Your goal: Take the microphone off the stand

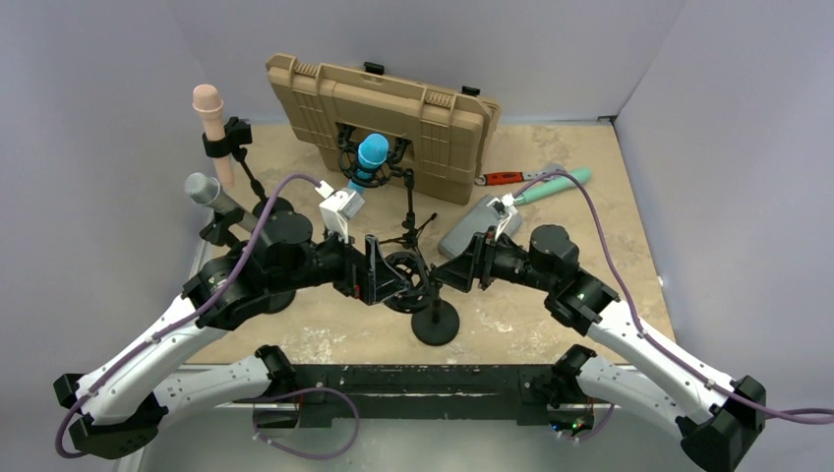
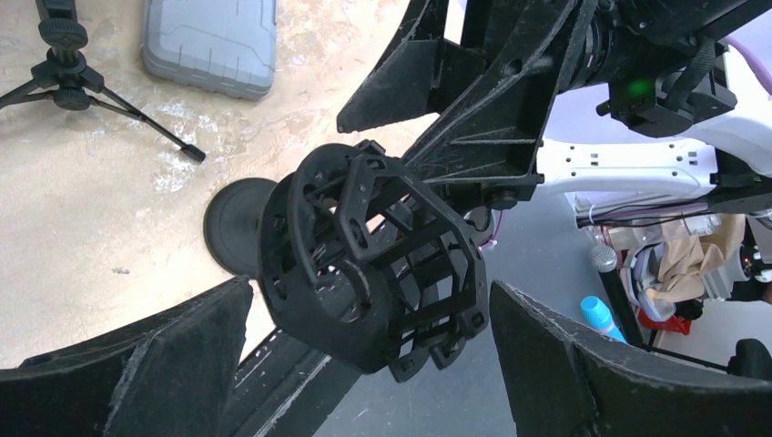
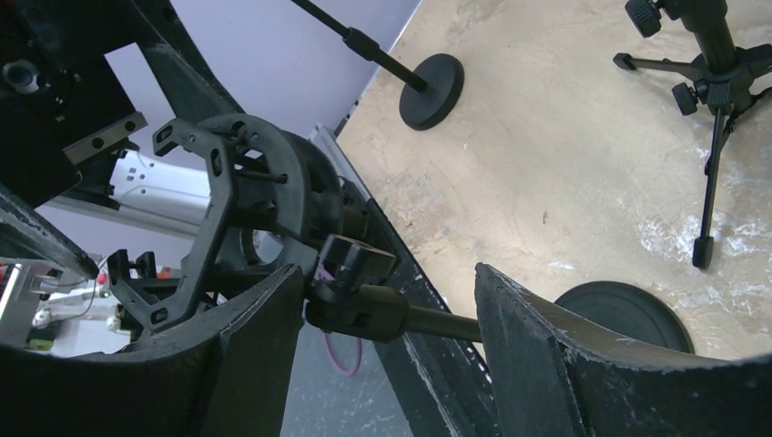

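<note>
While the left gripper (image 2: pixel 369 296) stands spread wide around the mount (image 2: pixel 364 246), the right gripper (image 3: pixel 387 300) straddles the rod (image 3: pixel 441 325) beside it. Its jaws stand apart

Beige stone-look tabletop (image 1: pixel 590 246) w/ whitish mottled patches. Tan ribbed hard-plastic case (image 1: pixel 393 113), blk latches (image 1: pixel 374 68). Bright blue foam-headed mic (image 1: pixel 372 155) in a blk wire mount (image 1: pixel 349 157). Peach-pink smooth-headed mic (image 1: pixel 208 110) w/ blk clip (image 1: pixel 224 138). Silver-gry mesh-headed mic (image 1: pixel 203 187). Matte blk open-frame plastic shock-mount cage (image 2: pixel 309 196); blk round disc base (image 1: pixel 436 324), same shade. Gry flat ribbed plastic box (image 2: pixel 211 41). Red tool handle (image 1: pixel 504 178); mint-grn slim handle (image 1: pixel 559 183). White plastic arm shells (image 1: pixel 162 339) w/ blk joints (image 1: pixel 280 241), purple cables (image 1: pixel 797 418). Plain pale gry-lilac walls (image 1: pixel 738 118), no pattern.
</note>
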Action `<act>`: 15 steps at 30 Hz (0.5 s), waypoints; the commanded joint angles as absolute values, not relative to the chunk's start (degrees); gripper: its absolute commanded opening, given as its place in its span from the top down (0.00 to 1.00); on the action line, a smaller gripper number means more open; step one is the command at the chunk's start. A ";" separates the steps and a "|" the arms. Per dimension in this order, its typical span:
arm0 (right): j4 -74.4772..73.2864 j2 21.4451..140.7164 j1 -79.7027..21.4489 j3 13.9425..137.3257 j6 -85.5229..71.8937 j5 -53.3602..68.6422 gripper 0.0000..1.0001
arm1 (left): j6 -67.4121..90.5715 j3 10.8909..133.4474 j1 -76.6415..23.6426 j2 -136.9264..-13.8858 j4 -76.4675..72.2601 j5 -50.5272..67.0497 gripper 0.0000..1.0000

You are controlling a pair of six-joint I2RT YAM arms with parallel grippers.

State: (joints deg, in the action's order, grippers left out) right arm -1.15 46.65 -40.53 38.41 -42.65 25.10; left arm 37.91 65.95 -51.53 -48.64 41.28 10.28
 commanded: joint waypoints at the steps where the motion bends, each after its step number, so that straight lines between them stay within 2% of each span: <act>1: 0.67 47.42 -40.56 38.32 -42.06 26.02 0.35 | 38.03 65.29 -51.68 -48.00 39.96 10.89 0.00; 9: -0.96 47.13 -40.53 33.67 -41.26 23.39 0.36 | 38.26 64.12 -51.68 -46.98 40.03 9.71 0.00; 15: -6.89 47.86 -40.60 32.68 -40.13 16.51 0.35 | 37.82 63.90 -51.68 -46.42 40.52 8.22 0.00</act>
State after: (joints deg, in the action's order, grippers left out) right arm 2.55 46.46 -40.60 35.48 -43.13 22.90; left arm 37.98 64.12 -51.53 -47.33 41.21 9.67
